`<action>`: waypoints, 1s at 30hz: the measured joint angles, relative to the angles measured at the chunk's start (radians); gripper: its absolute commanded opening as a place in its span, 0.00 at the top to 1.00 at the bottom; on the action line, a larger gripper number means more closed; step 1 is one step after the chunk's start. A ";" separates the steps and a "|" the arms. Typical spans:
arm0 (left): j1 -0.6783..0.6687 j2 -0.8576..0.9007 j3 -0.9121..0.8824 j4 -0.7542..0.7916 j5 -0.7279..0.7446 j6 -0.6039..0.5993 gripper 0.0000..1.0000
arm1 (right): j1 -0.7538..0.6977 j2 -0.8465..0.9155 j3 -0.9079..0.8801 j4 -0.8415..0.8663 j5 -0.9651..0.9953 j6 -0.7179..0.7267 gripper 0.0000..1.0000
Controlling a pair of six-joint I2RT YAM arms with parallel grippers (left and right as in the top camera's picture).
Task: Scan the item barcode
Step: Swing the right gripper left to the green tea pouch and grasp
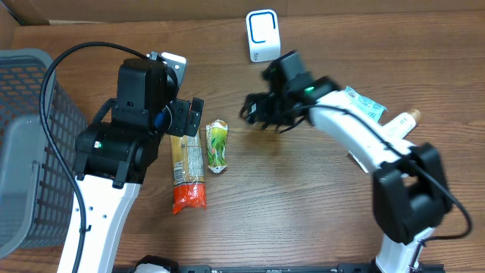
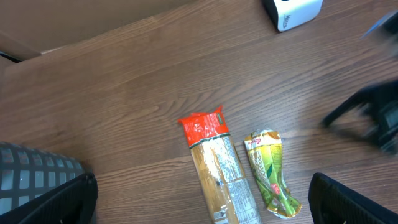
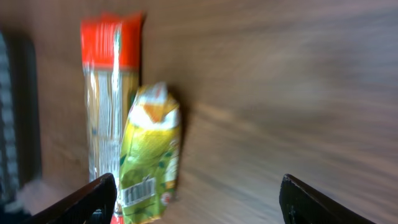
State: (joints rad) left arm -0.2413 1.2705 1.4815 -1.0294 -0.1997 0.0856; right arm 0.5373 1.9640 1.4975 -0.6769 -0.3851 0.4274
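Lying flat on the wooden table [image 1: 303,197], the green pouch [image 1: 217,146] sits just beside a long pasta pkt [image 1: 187,171] w/ a red end; can't tell if the two touch. Neither gripper has hold of the pouch. The R wrist cam shows a barcode [image 3: 138,191] on the pouch's upper face, at the end nearest that cam.

R gripper [image 1: 254,110] is blurred in the overhead view, near the pouch but apart from it, on the side toward the white scanner [image 1: 262,36]. Its fingers [image 3: 93,199] are spread wide w/ the pouch and bare table between them in the R wrist view.

L gripper [image 1: 189,117] hangs over the far end of the pasta pkt, fingers [image 2: 62,199] also spread wide and empty; pouch and pkt lie below, between them in the L wrist view.

Scanner stands at the table's far edge, well apart from the pouch. Grey mesh basket [image 1: 30,152] is at the L side.
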 measured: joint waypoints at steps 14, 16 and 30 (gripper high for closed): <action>0.000 0.000 0.000 0.000 0.000 0.000 0.00 | 0.172 0.095 -0.002 0.040 -0.008 0.097 0.30; 0.000 0.000 0.000 0.000 0.000 0.000 0.00 | 0.189 0.105 -0.002 0.044 -0.007 0.100 0.33; 0.000 0.000 0.000 0.000 0.000 0.000 0.00 | 0.219 0.112 0.002 -0.030 0.008 0.111 0.84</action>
State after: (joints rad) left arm -0.2413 1.2705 1.4815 -1.0294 -0.1993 0.0856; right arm 0.7567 2.0762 1.4990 -0.7067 -0.3775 0.5385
